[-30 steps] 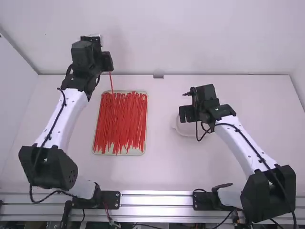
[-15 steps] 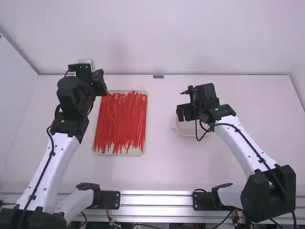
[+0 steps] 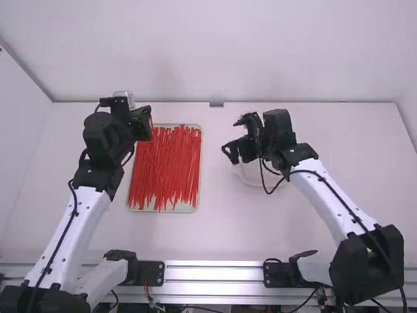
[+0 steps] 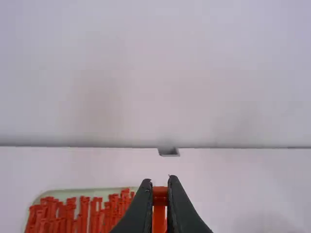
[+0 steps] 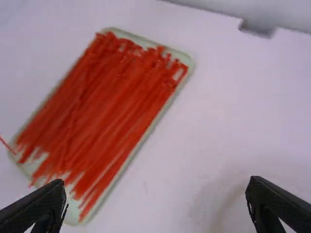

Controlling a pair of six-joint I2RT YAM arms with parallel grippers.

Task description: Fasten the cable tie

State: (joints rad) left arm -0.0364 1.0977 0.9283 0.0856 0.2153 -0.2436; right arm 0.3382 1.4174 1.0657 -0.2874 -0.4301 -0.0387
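Red cable tie (image 4: 159,211) between left pincer (image 4: 159,187) tips, wrist view.

Left pincer (image 4: 159,204) closed on a red cable tie (image 4: 159,213), apparently upright, tray (image 4: 53,193) of ties beyond

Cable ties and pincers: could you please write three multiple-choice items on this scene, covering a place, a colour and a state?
1. Where do the loose ties lie?
A. On a tray
B. In the right pincer
C. On the bare table

2. What colour are the ties?
A. Blue
B. Red
C. Black

3. What state is the left pincer in?
A. Open and empty
B. Shut on a tie
C. Shut on the tray's rim

Answers:
1 A, as the high view shows the bundle lying within the pale tray's rim.
2 B, as every tie shows red.
3 B, as the left wrist view shows its fingers closed against a single red tie.
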